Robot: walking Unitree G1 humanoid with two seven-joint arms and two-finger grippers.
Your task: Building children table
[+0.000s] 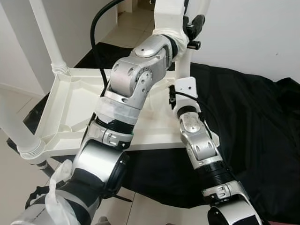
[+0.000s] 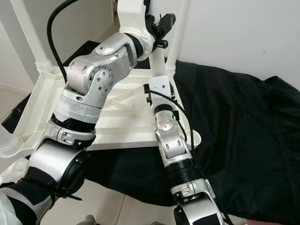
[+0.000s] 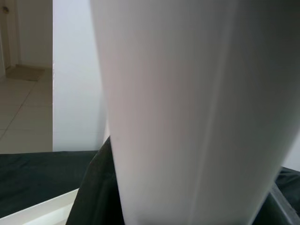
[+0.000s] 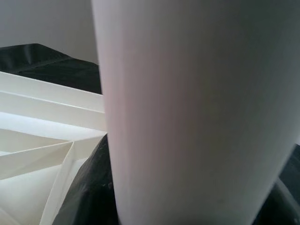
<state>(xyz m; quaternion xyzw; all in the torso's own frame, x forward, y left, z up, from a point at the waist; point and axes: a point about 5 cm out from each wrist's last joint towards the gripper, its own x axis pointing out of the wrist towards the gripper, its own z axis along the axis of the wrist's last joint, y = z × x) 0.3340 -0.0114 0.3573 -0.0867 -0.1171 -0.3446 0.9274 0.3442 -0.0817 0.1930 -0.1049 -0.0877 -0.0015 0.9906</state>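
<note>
1. filling both wrist views up close, the white table leg (image 4: 197,112) is sitting right between each gripper's fingers; i judge the left gripper (image 1: 190,33) and the right gripper (image 2: 157,86) are both clamping it, left high, right low near the socket.
2. i'm holding that leg upright at the near right corner of the upturned white tabletop (image 1: 79,108), which is lying on a black cloth (image 1: 243,122).
3. risk: if i'm pushing off-axis, the leg could be jamming in its socket or slipping through the fingers, and the tabletop could be sliding on the cloth.
4. the tabletop's ribbed underside is forming shallow bays; i'm seeing nothing loose in them.
</note>
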